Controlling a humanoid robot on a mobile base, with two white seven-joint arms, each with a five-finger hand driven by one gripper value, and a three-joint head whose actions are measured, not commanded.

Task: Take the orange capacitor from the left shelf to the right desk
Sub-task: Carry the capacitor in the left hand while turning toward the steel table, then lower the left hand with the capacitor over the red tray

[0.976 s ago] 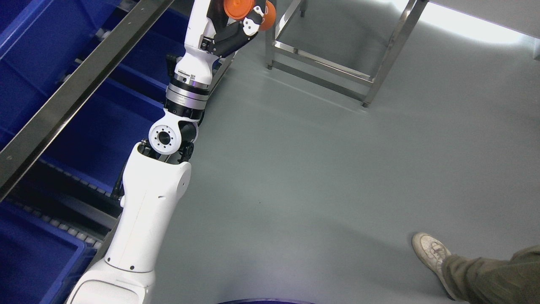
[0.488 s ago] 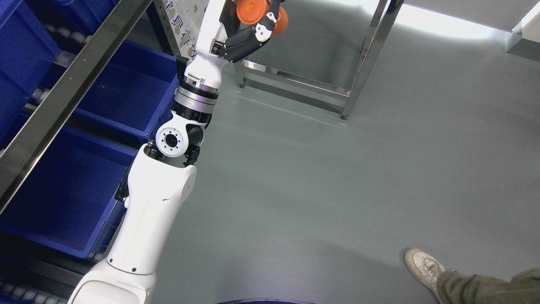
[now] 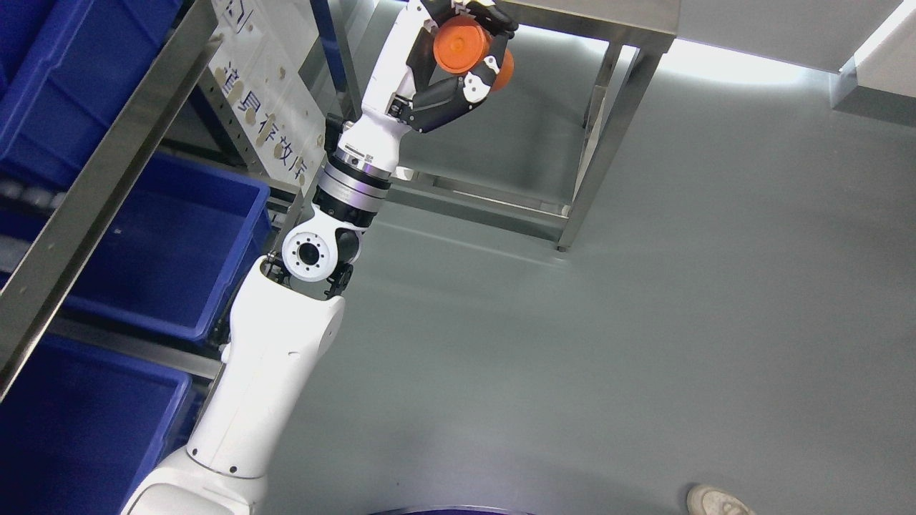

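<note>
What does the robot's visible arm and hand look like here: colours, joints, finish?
The left arm has smooth glossy white shells. Its elbow is a round white hub with a dark centre ringed by small holes. Above it sits a silver and black banded wrist collar. The left hand has black finger links with white caps.

shoe [image 3: 718, 501] at bottom edge, mostly out of frame

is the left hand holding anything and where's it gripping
The left hand holds the orange capacitor, fingers wrapped around its round body, one flat end facing the camera.
</note>
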